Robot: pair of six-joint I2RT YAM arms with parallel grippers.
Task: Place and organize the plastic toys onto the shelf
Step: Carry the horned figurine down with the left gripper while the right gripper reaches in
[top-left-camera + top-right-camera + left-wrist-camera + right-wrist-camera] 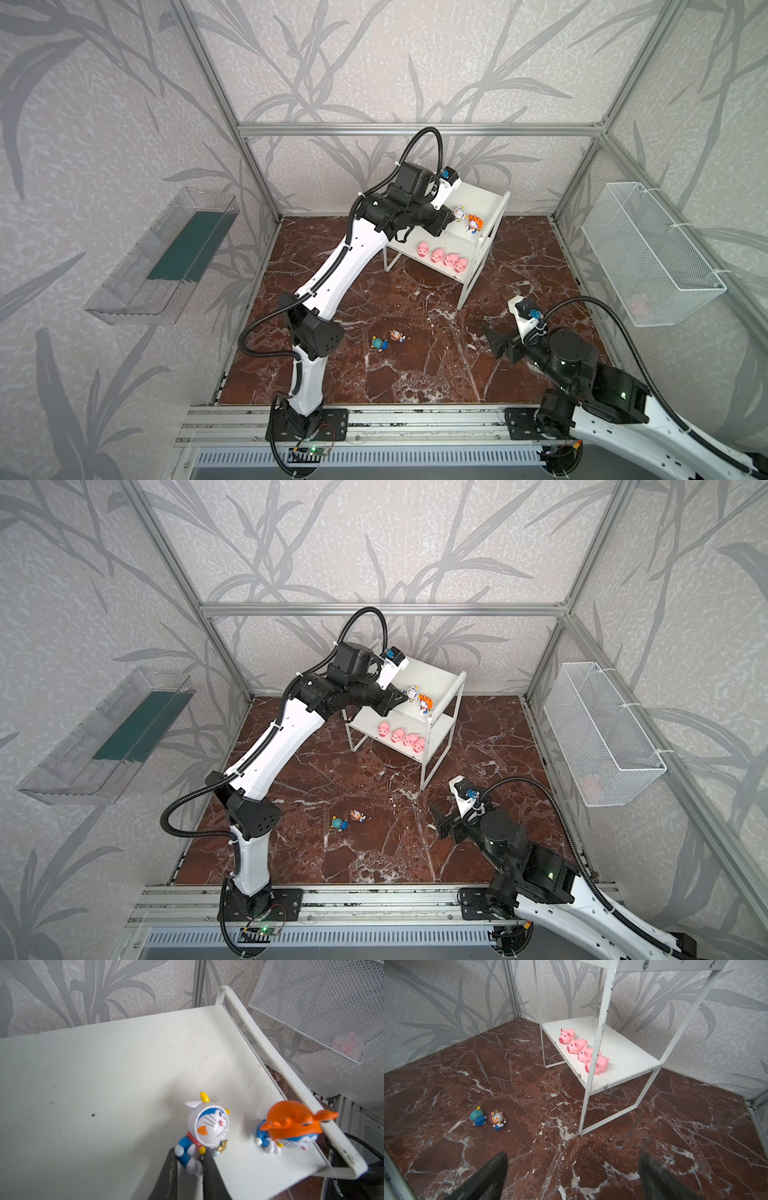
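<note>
1. White-hooded figurine (207,1126), a blue-and-white cartoon cat with yellow horns, is pinched at its lower body by the left gripper (188,1153). The dark fingers (172,1174) are clenched on the toy from both sides.
2. The figurine is on the top board of the shelf (486,199), the small white two-tier rack at the back of the marble floor (436,374). In both top views the left arm reaches in over that board from the left.
3. Just beside the held toy, and apart from it, the orange-hooded figurine (291,1126) leans forward at the board's edge. Its headgear is close against the white side rail (270,1051).
4. On the lower board (623,1053) the four pink pigs (577,1045) stand in a tight slanted row near the front edge, snouts facing out. A frame leg partly crosses the last two in the right wrist view.
5. On the floor in front of the shelf and well apart from it, the teal-hooded figurine (478,1118) and the brown-hooded figurine (497,1120) lie near each other, both tipped over.
6. The right gripper (574,1156) hangs over bare floor to the right, jaws spread wide and gripping nothing.
7. On the side walls are a clear plastic tray (158,257) at left and a white wire mesh basket (648,249) at right.
</note>
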